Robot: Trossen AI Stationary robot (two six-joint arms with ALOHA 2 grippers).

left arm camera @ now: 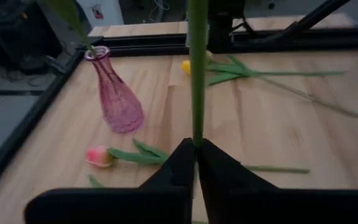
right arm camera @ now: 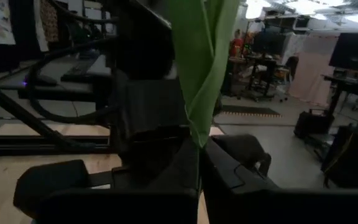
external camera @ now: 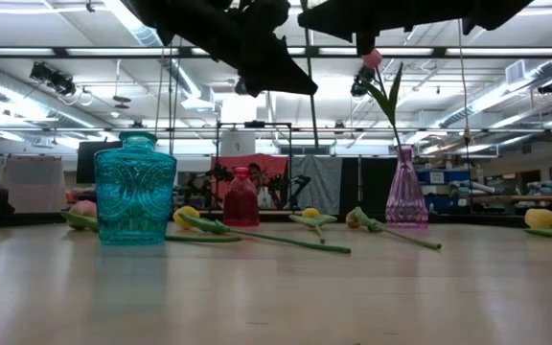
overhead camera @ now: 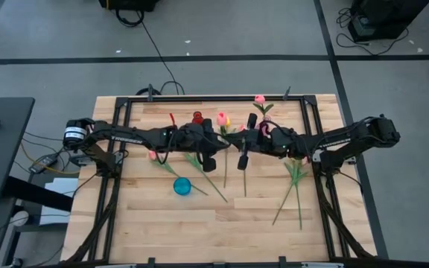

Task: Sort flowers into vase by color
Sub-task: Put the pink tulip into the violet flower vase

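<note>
Both arms meet over the middle of the table. My left gripper (left arm camera: 196, 150) is shut on a thin green stem (left arm camera: 197, 74) that rises from its fingers. My right gripper (right arm camera: 199, 152) is shut on a broad green leaf (right arm camera: 201, 56). In the high view the two grippers (overhead camera: 213, 147) (overhead camera: 241, 146) stand close together beside a pink tulip head and a yellow one (overhead camera: 222, 117); whether both grippers hold the same flower I cannot tell. A pink tulip (overhead camera: 259, 98) stands with its stem in the pink vase (left arm camera: 118, 93). Several tulips lie flat on the table (overhead camera: 293, 179). My left gripper pinches the green stem (left arm camera: 197, 138) between its two shut fingers, and the stem runs straight on past the fingertips, clear of the table. My right gripper pinches the lower end of the folded green leaf (right arm camera: 199, 140) between its two shut fingers; the leaf stands up from them.
A teal vase (overhead camera: 182, 186) stands toward the near side and a red vase (overhead camera: 197, 117) toward the far edge. A pink tulip (left arm camera: 101, 155) lies near the pink vase, yellow ones (left arm camera: 188, 65) beyond. More stems lie at the left (overhead camera: 199, 167). A black frame edges the table (overhead camera: 125, 112).
</note>
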